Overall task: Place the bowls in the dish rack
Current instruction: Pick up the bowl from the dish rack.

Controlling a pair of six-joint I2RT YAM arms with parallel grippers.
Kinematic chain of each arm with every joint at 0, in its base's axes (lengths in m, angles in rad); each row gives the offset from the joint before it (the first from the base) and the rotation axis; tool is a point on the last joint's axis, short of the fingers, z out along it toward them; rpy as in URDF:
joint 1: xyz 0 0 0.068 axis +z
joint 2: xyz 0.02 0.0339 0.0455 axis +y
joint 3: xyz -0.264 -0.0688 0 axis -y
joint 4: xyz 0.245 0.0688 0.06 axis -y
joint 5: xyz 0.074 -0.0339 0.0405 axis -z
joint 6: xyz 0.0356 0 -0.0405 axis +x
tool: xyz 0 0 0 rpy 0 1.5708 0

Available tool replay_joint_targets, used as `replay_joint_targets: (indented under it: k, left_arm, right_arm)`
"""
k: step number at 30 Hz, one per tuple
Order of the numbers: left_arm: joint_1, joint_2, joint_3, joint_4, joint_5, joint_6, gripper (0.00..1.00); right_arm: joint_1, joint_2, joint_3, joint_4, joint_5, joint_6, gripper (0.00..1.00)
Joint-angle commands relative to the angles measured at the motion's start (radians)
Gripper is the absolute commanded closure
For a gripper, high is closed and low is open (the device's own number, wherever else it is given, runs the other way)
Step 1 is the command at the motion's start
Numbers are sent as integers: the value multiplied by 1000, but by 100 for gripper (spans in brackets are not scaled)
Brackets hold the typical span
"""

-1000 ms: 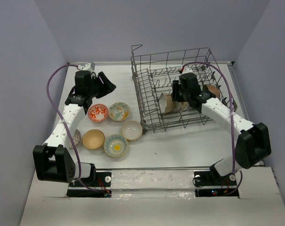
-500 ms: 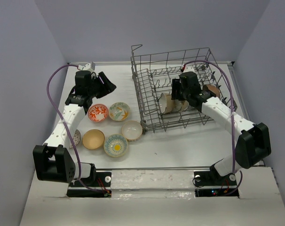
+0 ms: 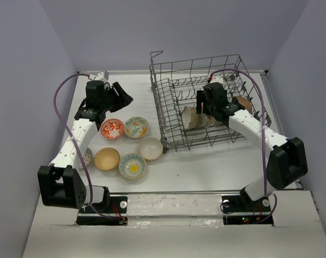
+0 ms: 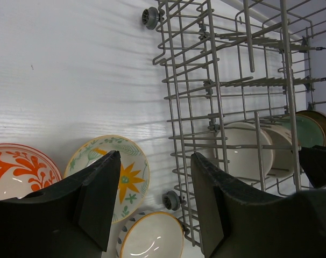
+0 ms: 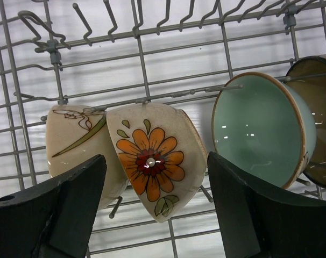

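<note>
1. The right tool (image 5: 155, 180) was open and held nothing. It was inside the dish rack (image 3: 168, 102), near a flower bowl (image 5: 152, 145) resting in the wires.
2. That bowl looked put away.
3. The left tool (image 4: 155, 161) was open above the other bowls (image 3: 112, 128) on the worktop (image 3: 206, 166).
4. Next, it probably needed to go down and grab one.

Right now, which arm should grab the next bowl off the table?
Left. The left pincer hovers open near the orange-patterned bowl on the table. The right pincer is inside the dish rack, away from the loose bowls.
</note>
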Motion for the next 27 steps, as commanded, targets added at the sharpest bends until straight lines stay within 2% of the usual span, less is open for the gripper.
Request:
replay_joint_targets:
  k: [1, 11, 27]
  left_arm:
    - [-4, -18, -7, 38, 1, 13, 36]
    - [-4, -20, -8, 38, 3, 15, 36]
    - [-4, -21, -13, 38, 3, 19, 36]
  right_arm:
    - [-9, 19, 27, 13, -4, -12, 17]
    - [-56, 42, 1, 30, -63, -5, 6]
    - [-139, 75, -71, 131, -320, 34, 9]
